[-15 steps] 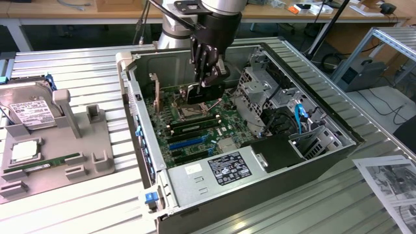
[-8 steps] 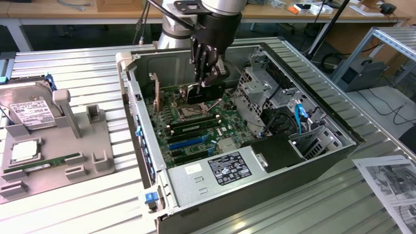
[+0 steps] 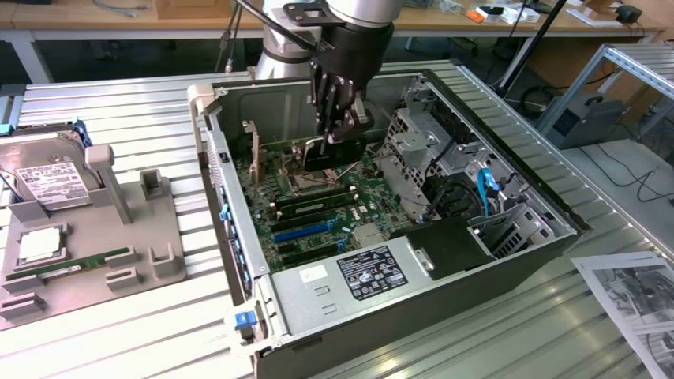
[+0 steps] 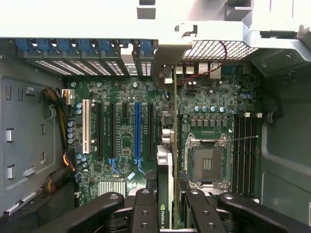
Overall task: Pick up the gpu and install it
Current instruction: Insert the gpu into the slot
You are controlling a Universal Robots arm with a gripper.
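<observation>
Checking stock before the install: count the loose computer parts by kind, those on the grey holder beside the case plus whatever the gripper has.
hard drive: 1
square silver chip: 1
green memory stick: 1
gpu, clamped in the gripper inside the case: 1
Total: 4

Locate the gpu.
In the wrist view the gpu is held edge-on in the gripper over the motherboard, between the blue slot and the CPU socket.
</observation>
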